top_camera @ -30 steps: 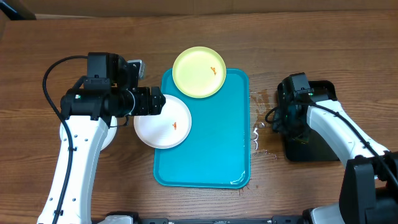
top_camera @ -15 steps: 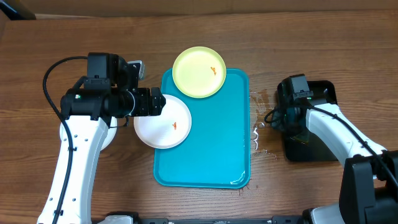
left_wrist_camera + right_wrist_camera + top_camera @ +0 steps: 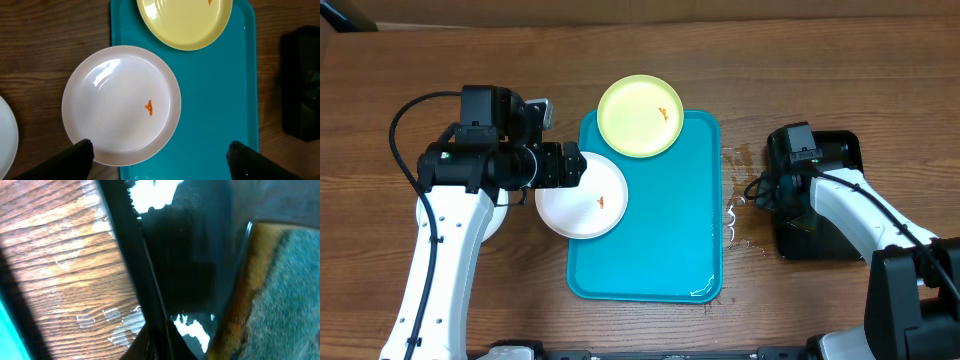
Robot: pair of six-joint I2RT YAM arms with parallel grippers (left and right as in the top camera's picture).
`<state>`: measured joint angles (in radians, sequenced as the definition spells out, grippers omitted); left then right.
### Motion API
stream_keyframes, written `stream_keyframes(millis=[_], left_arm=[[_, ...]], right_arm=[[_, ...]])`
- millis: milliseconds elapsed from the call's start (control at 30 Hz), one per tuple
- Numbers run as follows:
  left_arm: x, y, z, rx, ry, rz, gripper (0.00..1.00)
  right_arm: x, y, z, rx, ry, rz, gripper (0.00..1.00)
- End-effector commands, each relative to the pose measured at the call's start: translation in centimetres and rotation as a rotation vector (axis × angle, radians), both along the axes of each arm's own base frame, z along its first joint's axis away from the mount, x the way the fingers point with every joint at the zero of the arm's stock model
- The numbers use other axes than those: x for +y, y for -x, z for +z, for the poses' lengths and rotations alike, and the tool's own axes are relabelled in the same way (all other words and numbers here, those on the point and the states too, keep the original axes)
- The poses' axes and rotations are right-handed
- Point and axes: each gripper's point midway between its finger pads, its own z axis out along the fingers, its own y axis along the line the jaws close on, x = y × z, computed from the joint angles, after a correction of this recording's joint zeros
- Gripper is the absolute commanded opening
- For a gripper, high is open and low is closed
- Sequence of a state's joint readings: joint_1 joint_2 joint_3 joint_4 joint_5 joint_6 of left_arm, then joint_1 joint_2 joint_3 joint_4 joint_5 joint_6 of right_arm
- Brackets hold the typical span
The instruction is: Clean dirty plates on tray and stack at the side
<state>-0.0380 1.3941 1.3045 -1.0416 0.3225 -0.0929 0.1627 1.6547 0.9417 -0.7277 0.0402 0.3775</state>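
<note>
The turquoise tray (image 3: pixel 655 240) lies mid-table. A pale yellow-green plate (image 3: pixel 640 115) with an orange smear overlaps its far left corner. A white plate (image 3: pixel 582 196) with an orange smear overhangs the tray's left rim. A second white plate (image 3: pixel 496 218) lies on the wood, mostly hidden under my left arm. My left gripper (image 3: pixel 160 162) is open wide and empty, hovering over the near edge of the white plate (image 3: pixel 121 105); the yellow-green plate (image 3: pixel 185 20) lies beyond it. My right gripper (image 3: pixel 167 347) is shut, over the left rim of the black tray.
A glossy black tray (image 3: pixel 825 200) stands right of the turquoise tray and holds a sponge (image 3: pixel 285 280) with an orange edge. Wet streaks (image 3: pixel 735 215) mark the wood between the two trays. Bare wood lies at the far side and front left.
My right arm has shifted slightly toward the table's front beside the black tray. The left arm and the plates have not moved.
</note>
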Motion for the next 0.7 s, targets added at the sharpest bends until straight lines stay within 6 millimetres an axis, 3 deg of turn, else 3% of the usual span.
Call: stream_keyframes(millis=[0,333,667], left_arm=[[-0.4,-0.1,1.4,-0.048,0.003,-0.035,0.87],[-0.4,-0.1,1.4,-0.048,0.003,-0.036,0.87],[-0.4,-0.1,1.4,-0.048,0.003,-0.036,0.88]], right_arm=[[0.7,0.4,-0.4,0.020,-0.041,-0.009,0.04],[1.4,0.3,-0.4,0.014,-0.061,0.009,0.04],[5.5,0.4,-0.2,-0.023,-0.069,0.139,0.04]])
